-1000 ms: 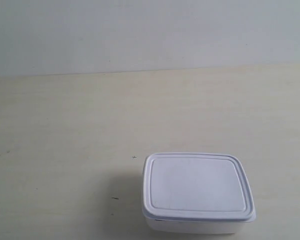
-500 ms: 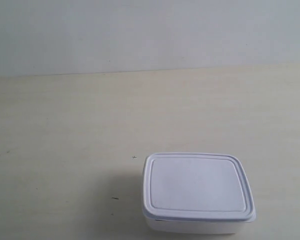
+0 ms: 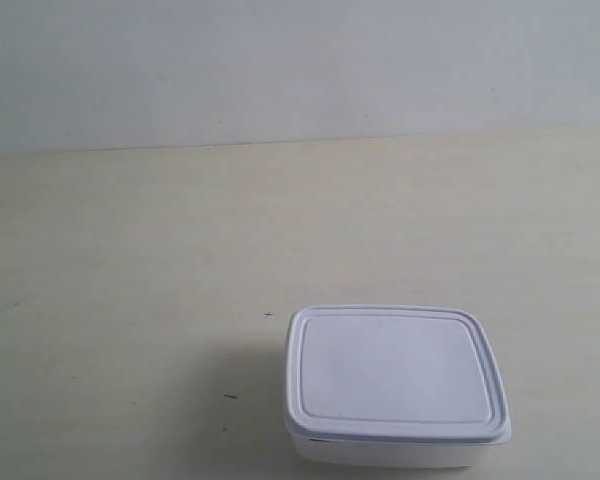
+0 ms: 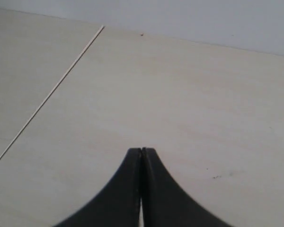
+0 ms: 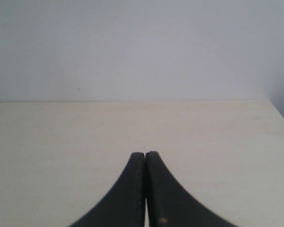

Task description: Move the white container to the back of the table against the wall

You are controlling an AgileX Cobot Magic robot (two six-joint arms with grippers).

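The white container [image 3: 395, 385] sits lidded on the table [image 3: 180, 250] near the front edge, right of centre in the exterior view, far from the wall [image 3: 300, 70]. Neither arm shows in that view. In the left wrist view my left gripper [image 4: 142, 150] is shut, black fingertips pressed together over bare tabletop. My right gripper [image 5: 145, 153] is likewise shut on nothing, pointing over the table [image 5: 61, 137] toward the wall [image 5: 142, 47]. The container appears in neither wrist view.
A thin seam line [image 4: 47, 97] crosses the tabletop in the left wrist view. The table's side edge [image 5: 280, 113] shows in the right wrist view. Small dark specks [image 3: 230, 397] lie left of the container.
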